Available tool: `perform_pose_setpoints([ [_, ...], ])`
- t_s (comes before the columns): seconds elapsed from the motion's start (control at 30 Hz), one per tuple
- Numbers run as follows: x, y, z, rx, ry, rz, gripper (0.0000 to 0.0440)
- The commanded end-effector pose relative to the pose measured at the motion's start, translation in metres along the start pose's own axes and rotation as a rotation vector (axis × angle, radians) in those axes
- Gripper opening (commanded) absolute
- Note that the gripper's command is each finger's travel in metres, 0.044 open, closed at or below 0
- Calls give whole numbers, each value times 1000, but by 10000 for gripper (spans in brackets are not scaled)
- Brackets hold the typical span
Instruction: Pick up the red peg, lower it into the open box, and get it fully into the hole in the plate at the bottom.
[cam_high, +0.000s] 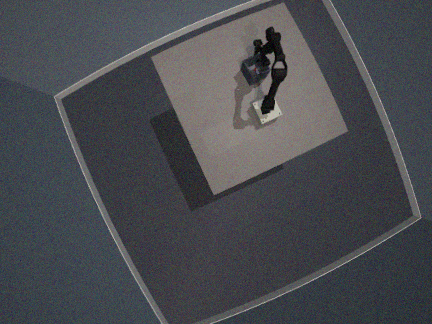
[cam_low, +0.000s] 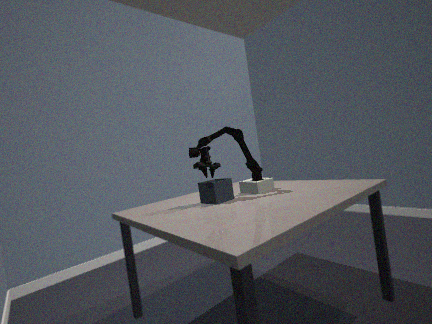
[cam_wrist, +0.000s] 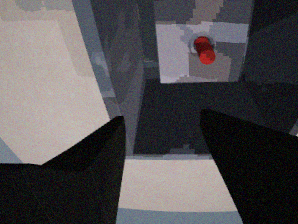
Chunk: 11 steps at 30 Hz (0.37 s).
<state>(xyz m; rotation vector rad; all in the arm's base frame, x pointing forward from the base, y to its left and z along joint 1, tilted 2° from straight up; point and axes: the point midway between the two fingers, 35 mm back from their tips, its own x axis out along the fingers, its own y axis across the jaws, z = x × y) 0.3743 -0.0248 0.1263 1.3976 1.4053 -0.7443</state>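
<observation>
The gripper (cam_high: 259, 56) (cam_low: 208, 176) (cam_wrist: 163, 120) is partly open, with a gap between its dark fingertips and nothing held. It is pointed downward above the open box (cam_high: 248, 74) (cam_low: 216, 191) (cam_wrist: 121, 55), its tips shown just over the rim in the exterior view. Inside the box, the red peg (cam_wrist: 204, 50) is seen apart from both fingers, its lower end at the ringed hole in the pale plate (cam_wrist: 172, 60) at the bottom. A length of the peg is left standing out above the plate; whether it is fully seated cannot be told. Above and beside the box, the black arm (cam_high: 279, 73) (cam_low: 233, 131) is arched back to a white base block (cam_high: 273, 117) (cam_low: 250, 188), set apart from the box. Both box and block are supported by the pale table (cam_high: 210, 125) (cam_low: 300, 200).
</observation>
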Motion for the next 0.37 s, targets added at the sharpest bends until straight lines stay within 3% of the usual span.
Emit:
perform_pose_setpoints([
  [0.0,-6,4,2,-12,9,19,184],
  [0.33,-25,19,12,-82,9,93,158],
])
